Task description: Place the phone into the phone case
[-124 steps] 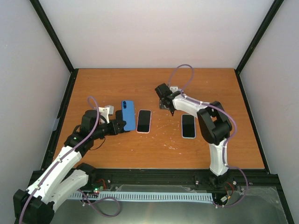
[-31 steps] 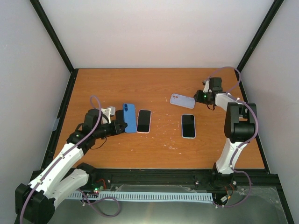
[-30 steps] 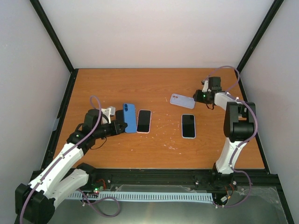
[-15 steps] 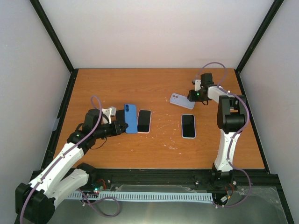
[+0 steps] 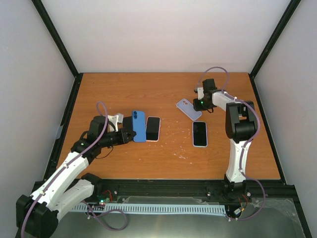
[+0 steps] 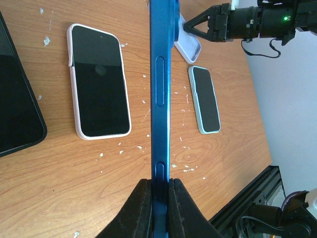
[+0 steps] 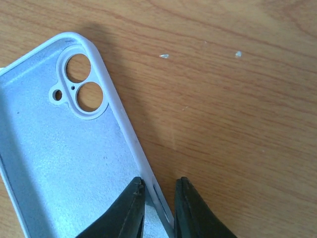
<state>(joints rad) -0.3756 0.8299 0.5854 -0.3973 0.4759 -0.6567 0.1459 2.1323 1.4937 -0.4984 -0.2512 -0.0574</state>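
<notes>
Case (image 5: 188, 109) behind right phone (image 5: 199, 134), perhaps on table (image 5: 124, 94); middle phone (image 5: 152, 128) leftward.

In the left wrist view the blue phone (image 6: 161, 99) shows only its thin edge, both faces unseen; it runs off the picture at twelve o'clock, and its six o'clock end is buried between the fingers of the left gripper (image 6: 159, 182); the black phone (image 6: 15, 109) is cut at nine o'clock; in the right wrist view the lilac case (image 7: 59, 163) runs out at six and nine o'clock; whether the right gripper (image 7: 159, 181) truly pinches its wall cannot be told.
</notes>
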